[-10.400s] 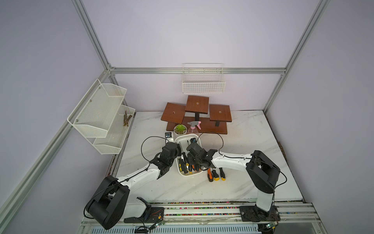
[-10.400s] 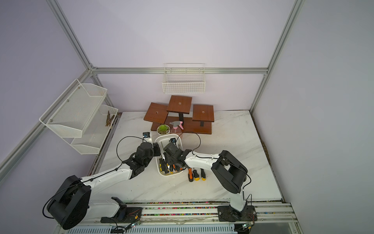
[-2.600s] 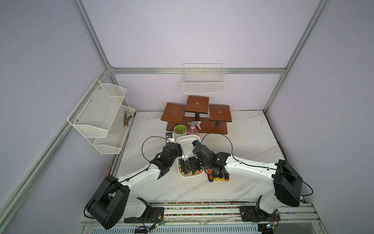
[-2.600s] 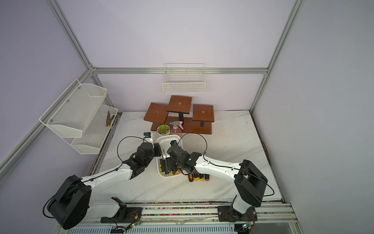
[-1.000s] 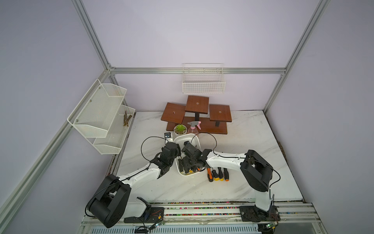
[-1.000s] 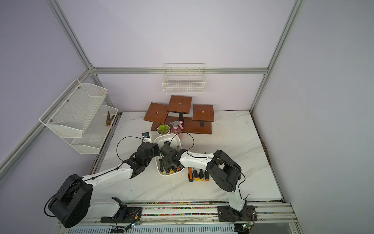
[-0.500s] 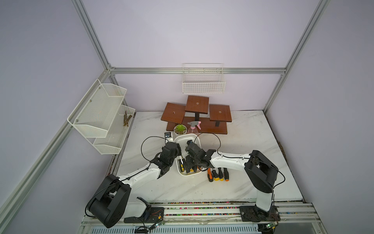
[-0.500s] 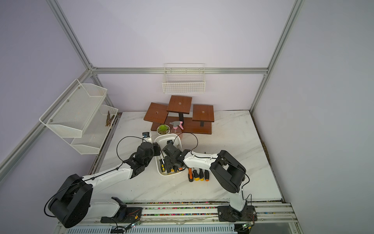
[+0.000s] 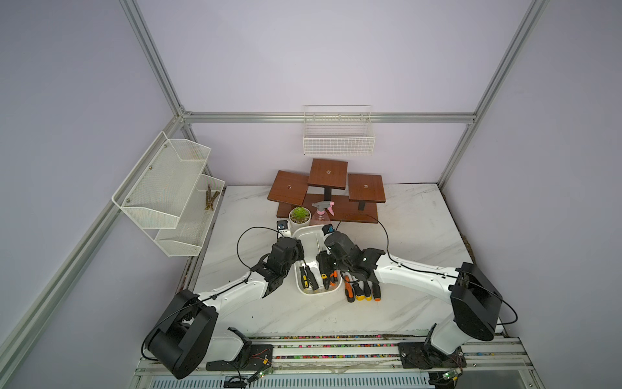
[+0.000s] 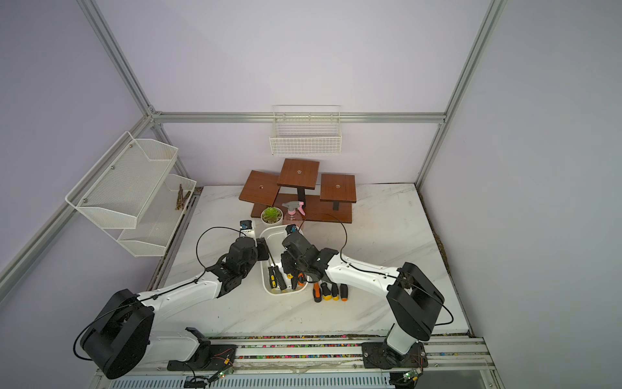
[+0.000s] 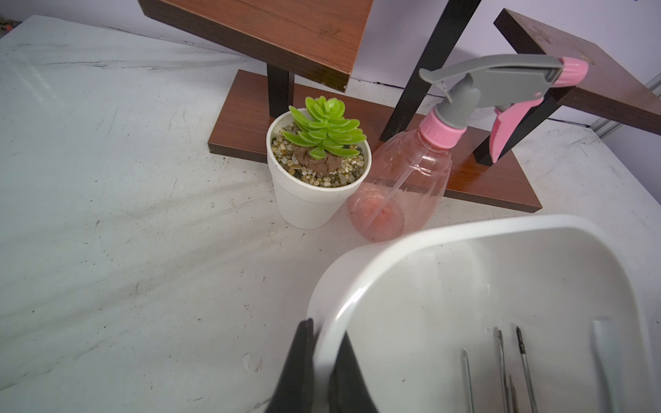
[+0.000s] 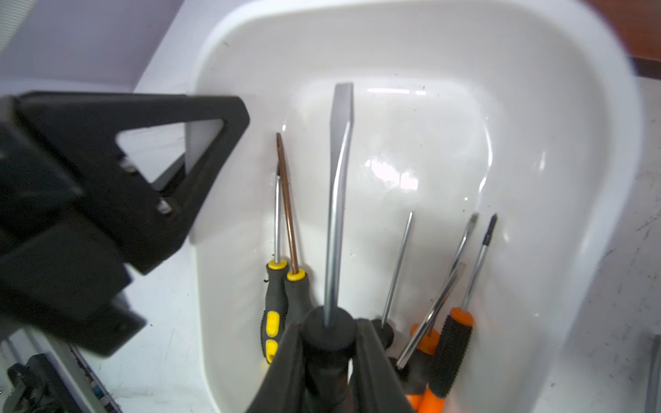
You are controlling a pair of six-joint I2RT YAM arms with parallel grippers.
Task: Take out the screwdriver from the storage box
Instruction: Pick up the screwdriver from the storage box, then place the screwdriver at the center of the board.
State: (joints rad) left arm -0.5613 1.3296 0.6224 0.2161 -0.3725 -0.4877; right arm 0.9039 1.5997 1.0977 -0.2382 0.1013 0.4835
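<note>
The storage box is a shallow white tub in the middle of the table, seen in both top views. My left gripper is shut on its rim, one finger inside and one outside. Several screwdrivers lie inside: yellow-and-black ones and orange-and-black ones. My right gripper is over the near end of the box, shut on the black handle of a large flat-blade screwdriver. Its blade points toward the box's far end. Whether it rests on the bottom I cannot tell.
Several screwdrivers lie in a row on the marble table right of the box. Behind the box stand a potted succulent, a pink spray bottle and a brown stepped stand. A mesh shelf hangs at the left.
Since the earliest frames one more screwdriver lies in the row on the table. The right gripper went out to that row and came back into the box. The left gripper stayed on the rim.
</note>
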